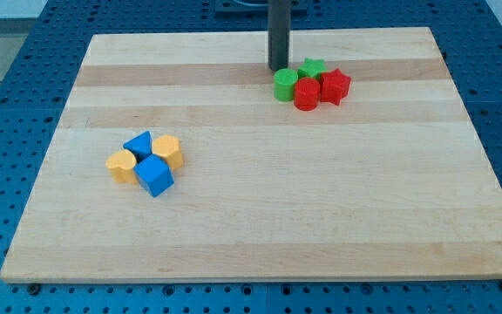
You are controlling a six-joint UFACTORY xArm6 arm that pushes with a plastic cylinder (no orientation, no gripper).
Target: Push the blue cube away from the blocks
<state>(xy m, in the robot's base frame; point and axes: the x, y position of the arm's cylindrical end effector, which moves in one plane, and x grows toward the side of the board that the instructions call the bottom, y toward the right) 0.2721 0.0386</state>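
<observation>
The blue cube [155, 176] lies at the view's left on the wooden board [260, 218]. It touches a blue triangular block [138, 144] above it, a yellow block [121, 165] at its left and a yellow block [167, 151] at its upper right. My tip [278, 68] is far from this cluster, at the view's top centre, just above and left of a green cylinder [285, 85].
By my tip a second cluster holds the green cylinder, a green star-shaped block [313, 68], a red cylinder [307, 93] and a red star-shaped block [335, 86]. A blue perforated table [7, 105] surrounds the board.
</observation>
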